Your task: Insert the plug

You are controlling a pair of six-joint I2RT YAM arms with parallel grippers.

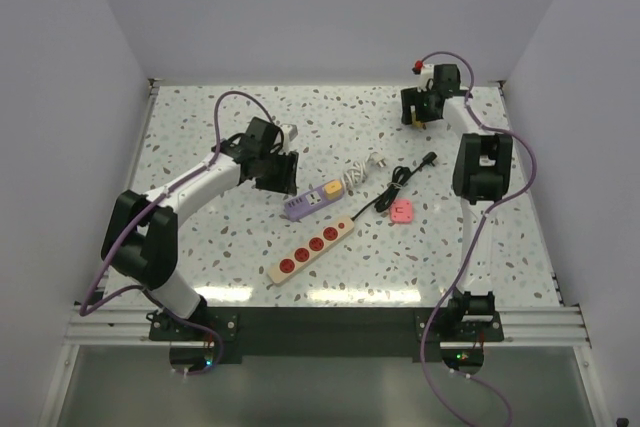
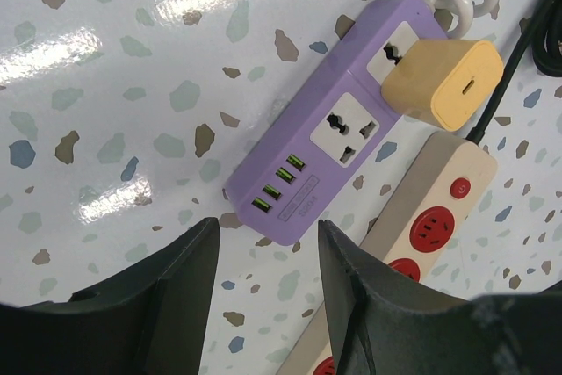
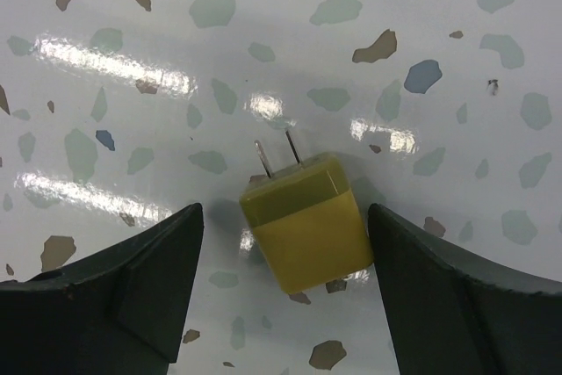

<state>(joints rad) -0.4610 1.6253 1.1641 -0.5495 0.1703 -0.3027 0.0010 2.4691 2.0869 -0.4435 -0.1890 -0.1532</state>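
At the far right corner of the worktop (image 1: 200,127) the top view only gives a yellow speck. The right wrist cam shows the plug (image 3: 307,230) lying flat, prongs out, between the wide-open right claw (image 3: 285,208), nothing touching it. The left claw (image 2: 268,234) hangs open and empty over the purple power strip (image 2: 342,129).

At the middle of the tabletop (image 1: 200,127), the short power strip (image 1: 312,202) lies just behind the long power strip (image 1: 313,248). An adapter (image 2: 442,83) sits in its far socket, with a coiled cord (image 1: 362,169) beyond. To their right lie a cable (image 1: 395,185) and a small plug (image 1: 402,211). A loose adapter (image 3: 306,230) lies flat in the far right corner, between the right gripper (image 3: 283,217) jaws, apart from both.
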